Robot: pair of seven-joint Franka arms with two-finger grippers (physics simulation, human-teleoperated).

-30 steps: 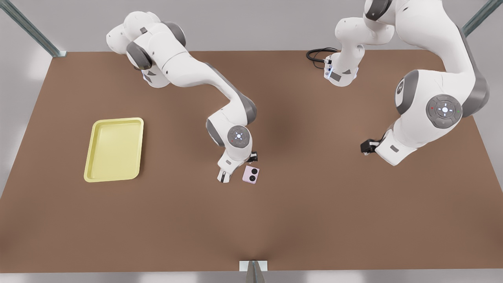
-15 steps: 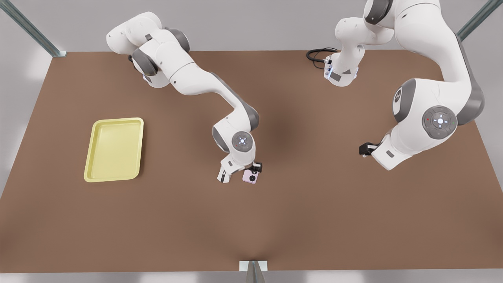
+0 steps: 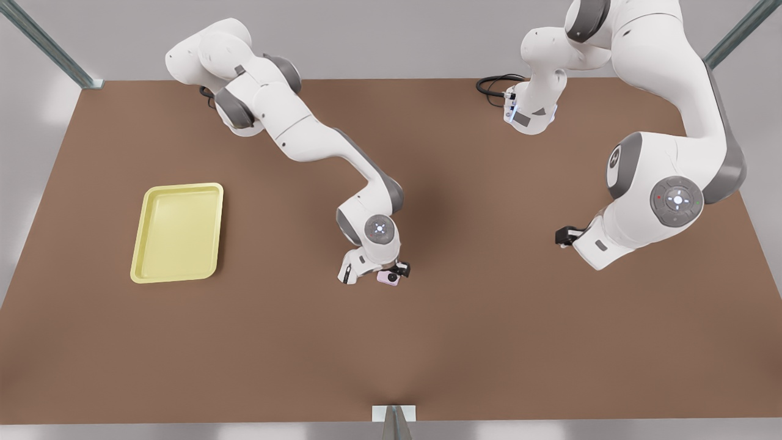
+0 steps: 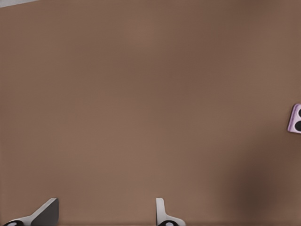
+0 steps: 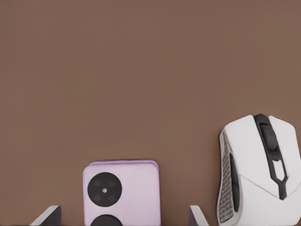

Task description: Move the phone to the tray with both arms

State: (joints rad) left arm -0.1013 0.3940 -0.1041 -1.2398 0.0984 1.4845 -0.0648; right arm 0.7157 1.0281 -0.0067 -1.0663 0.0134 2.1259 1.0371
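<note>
The pale pink phone [image 5: 123, 193] lies flat on the brown table, its two black camera circles facing up. My right gripper [image 5: 122, 220] hovers just over it, open, with one fingertip [image 5: 47, 215] on each side of the phone. In the front view this gripper [image 3: 398, 269] is at the table's middle and covers most of the phone [image 3: 389, 278]. My left gripper [image 4: 103, 219] is open over bare table, at the front view's right [image 3: 565, 236]; the phone [image 4: 295, 118] lies far from it. The yellow tray [image 3: 177, 232] sits at the front view's left.
A white computer mouse [image 5: 261, 172] lies right beside the phone, close to one right fingertip; in the front view the mouse [image 3: 346, 274] is on the tray's side of the phone. A black cable [image 3: 492, 84] coils at the table's far edge.
The right arm has come down and forward over the phone, which now shows less in the front view. The left arm has drifted slightly toward the table's middle.
</note>
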